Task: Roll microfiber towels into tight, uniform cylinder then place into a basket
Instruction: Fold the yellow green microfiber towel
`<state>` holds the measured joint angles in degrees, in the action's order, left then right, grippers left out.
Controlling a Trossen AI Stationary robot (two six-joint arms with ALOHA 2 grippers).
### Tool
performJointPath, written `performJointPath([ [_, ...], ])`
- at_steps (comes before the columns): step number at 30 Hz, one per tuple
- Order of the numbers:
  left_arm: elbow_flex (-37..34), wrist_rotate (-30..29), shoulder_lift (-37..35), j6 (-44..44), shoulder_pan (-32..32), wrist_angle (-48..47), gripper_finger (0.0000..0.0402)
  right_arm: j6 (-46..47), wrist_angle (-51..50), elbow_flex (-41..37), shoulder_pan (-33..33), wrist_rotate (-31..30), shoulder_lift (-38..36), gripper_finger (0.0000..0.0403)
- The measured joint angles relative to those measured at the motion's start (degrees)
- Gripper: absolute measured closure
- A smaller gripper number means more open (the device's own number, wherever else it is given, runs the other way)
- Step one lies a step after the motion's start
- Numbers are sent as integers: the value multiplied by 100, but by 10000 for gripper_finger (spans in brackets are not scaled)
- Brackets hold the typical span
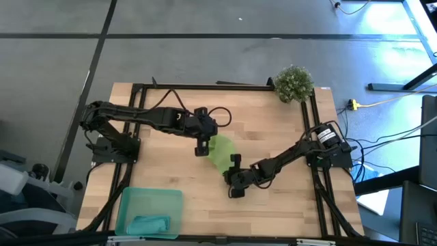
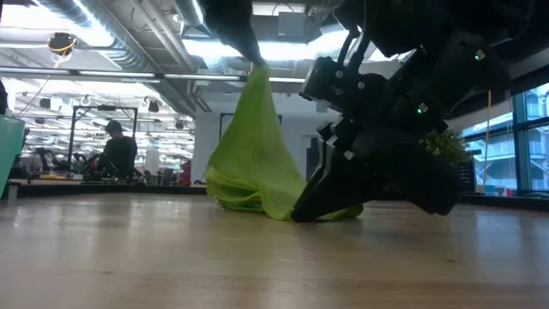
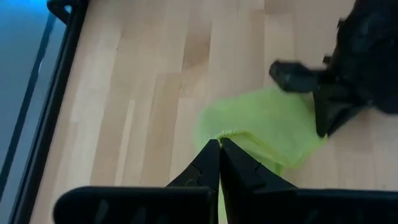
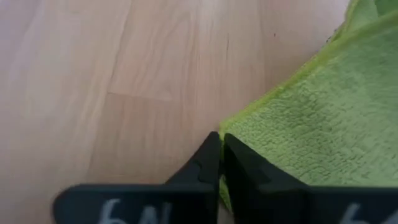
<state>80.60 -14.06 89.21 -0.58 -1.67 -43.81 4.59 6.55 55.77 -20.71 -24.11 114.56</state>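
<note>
Teal plastic, the basket (image 1: 130, 205) sits at the table's (image 1: 273, 130) near left corner from above, with the teal towel (image 1: 149, 223) lying inside. Mid-table, my left gripper (image 1: 203, 147) and right gripper (image 1: 234, 190) flank the lime towel (image 1: 222, 152); a plant (image 1: 294, 83) stands at the far right corner.

Low view: the lime towel hangs as a tent from my left gripper, its bottom on the wood; a person (image 2: 116, 153) sits in the room behind.

Left wrist: my fingers (image 3: 205, 168) are pressed together, pinching the towel's edge.

Right wrist: my fingers (image 4: 208, 163) meet at the towel's corner; whether they grip it, I cannot tell.
</note>
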Motion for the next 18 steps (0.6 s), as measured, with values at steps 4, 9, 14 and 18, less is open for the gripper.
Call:
performJointPath([
  [4, -2, -142, 0, 5, 0, -370, 401, -228, 33, -20, 5, -28, -76, 392],
  [9, -11, -597, -44, 70, -19, -883, 401, -341, -248, -65, 53, -148, -637, 397],
  [14, -11, -767, -383, 161, -28, -1040, 401, -201, -918, -48, 57, -531, -1665, 399],
  [18, -11, -927, -889, 341, -28, -1142, 401, -207, -1594, 102, 77, -1139, -2699, 400],
])
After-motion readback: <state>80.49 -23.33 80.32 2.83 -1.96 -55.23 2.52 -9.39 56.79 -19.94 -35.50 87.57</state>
